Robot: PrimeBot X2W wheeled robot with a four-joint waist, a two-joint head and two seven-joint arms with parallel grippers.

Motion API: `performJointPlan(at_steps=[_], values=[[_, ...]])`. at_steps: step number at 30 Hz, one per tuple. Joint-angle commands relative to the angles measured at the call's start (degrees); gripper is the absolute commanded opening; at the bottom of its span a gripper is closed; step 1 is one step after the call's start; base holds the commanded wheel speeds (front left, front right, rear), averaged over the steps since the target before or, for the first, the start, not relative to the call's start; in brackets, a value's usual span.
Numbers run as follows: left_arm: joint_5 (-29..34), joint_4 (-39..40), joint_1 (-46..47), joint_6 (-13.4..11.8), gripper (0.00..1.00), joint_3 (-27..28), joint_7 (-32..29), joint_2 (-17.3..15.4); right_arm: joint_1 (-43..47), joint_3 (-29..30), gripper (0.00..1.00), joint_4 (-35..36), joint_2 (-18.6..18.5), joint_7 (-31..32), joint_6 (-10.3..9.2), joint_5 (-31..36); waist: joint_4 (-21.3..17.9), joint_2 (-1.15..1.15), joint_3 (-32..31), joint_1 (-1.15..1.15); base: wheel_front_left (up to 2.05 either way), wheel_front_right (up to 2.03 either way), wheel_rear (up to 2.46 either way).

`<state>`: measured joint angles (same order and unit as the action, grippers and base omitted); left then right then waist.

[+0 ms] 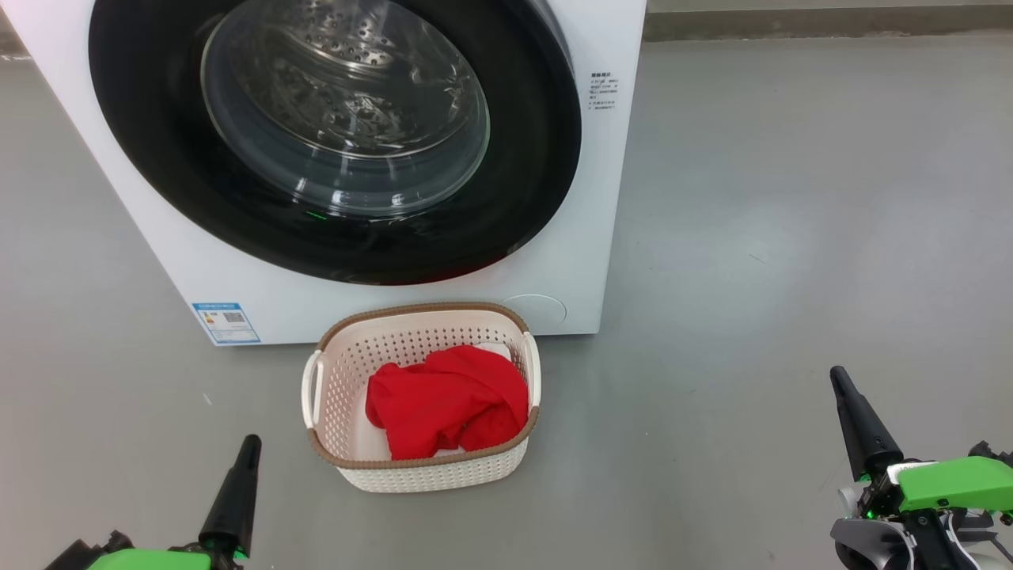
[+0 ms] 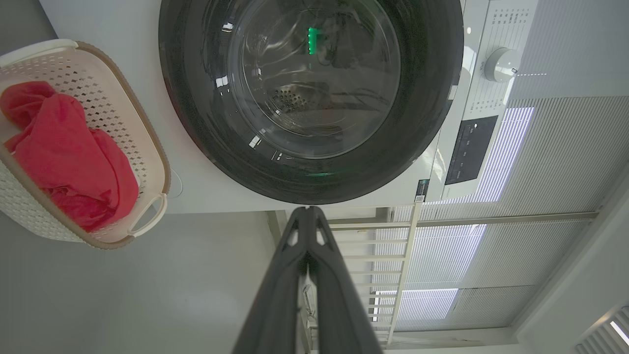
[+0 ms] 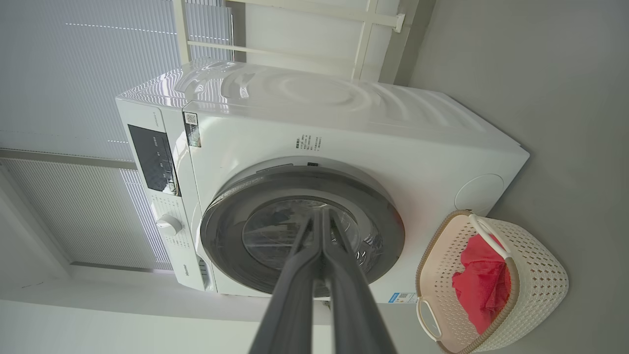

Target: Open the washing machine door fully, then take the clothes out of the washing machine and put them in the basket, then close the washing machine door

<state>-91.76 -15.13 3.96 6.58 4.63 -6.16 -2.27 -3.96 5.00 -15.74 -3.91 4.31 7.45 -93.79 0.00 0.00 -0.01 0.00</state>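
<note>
Grey floor (image 1: 791, 237), washing machine (image 1: 582, 261) — top cut off; clothes (image 1: 447, 400) half-covering basket (image 1: 348, 356) bottom

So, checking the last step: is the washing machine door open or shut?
Shut. The washing machine door lies with its black rim flat against the white front of the washing machine; no gap shows.

Light: bright, even and soft, from daylight through the slatted blinds (image 3: 73, 73).
Shadows: faint, soft-edged under the basket (image 1: 427, 475).
Glare: streaky reflections on the washing machine door (image 1: 340, 119) glass.
Focus: sharp throughout.
Distortion: wide-angle bending at wrist-view edges.
</note>
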Motion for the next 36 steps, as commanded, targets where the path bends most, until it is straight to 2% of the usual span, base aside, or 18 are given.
performJointPlan(at_steps=[1, 36], values=[[-0.31, 1.23, 2.62, 0.47, 0.00, 2.00, -0.39, -0.61, -2.57, -0.83, 0.00, 1.41, -0.74, 0.29, 0.03, -0.38, 0.00, 0.00, 0.00, 0.00, 0.00, 0.00, 0.00], [-0.32, 1.23, 2.62, 0.47, 0.00, 2.00, -0.38, -0.61, -2.59, -0.63, 0.00, 1.39, -0.60, 0.45, 0.03, -0.22, 0.00, 0.00, 0.00, 0.00, 0.00, 0.00, 0.00]])
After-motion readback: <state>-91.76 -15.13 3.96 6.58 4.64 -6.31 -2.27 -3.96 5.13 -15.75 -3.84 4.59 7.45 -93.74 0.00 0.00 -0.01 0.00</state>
